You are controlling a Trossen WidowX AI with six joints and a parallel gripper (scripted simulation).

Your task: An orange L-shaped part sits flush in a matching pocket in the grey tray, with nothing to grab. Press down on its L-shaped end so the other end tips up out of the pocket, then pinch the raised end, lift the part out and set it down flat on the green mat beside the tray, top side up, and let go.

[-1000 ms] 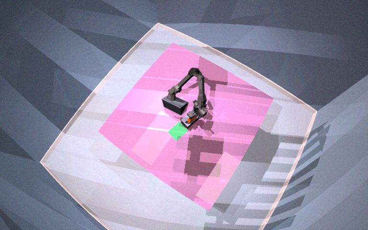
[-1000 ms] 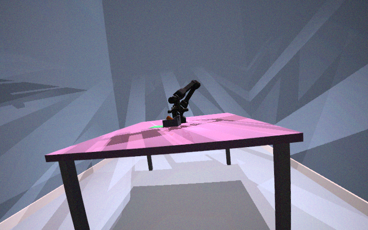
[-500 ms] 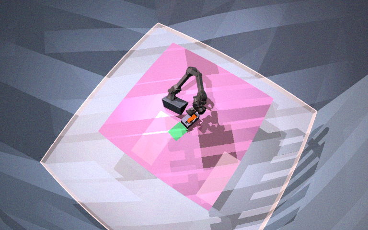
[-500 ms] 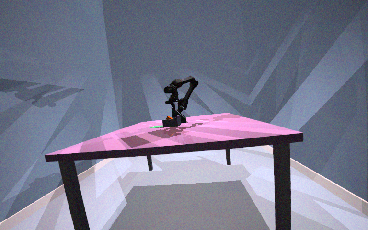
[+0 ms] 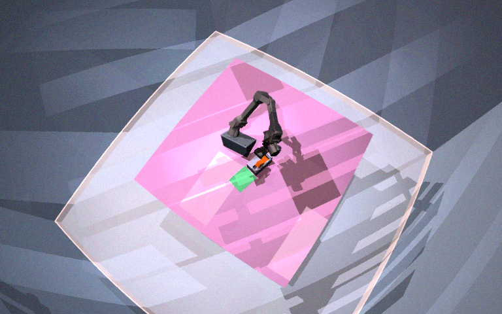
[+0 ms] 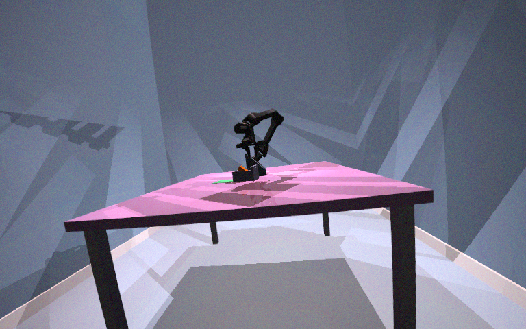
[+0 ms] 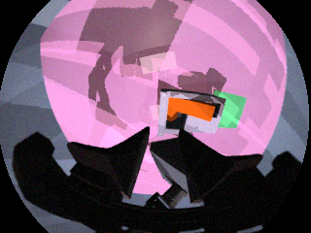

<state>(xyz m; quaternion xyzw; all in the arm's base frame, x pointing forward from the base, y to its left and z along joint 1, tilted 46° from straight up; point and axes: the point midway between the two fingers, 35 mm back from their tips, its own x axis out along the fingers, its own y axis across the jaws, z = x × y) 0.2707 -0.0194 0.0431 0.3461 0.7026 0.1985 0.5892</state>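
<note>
The orange L-shaped part point(image 5: 261, 161) point(image 6: 242, 168) point(image 7: 191, 108) lies tilted in the pocket of the grey tray point(image 5: 255, 171) point(image 6: 242, 177) point(image 7: 163, 116). In the exterior view its end towards the green mat point(image 5: 242, 180) point(image 6: 222, 181) point(image 7: 233, 111) stands above the tray wall. In the wrist view its L-shaped end is at the left, with dark pocket showing beside it and past its right end. My gripper point(image 6: 252, 154) point(image 7: 165, 131) is partly open and empty, above the tray on the L-shaped end's side. It does not appear to touch the part. The fingertips are hard to make out in the top view.
The arm's dark box-shaped base point(image 5: 238, 143) stands close to the tray on the pink table point(image 5: 207, 148) point(image 6: 310, 186). The green mat lies flat against the tray's other end. Dark shadows fall across the table.
</note>
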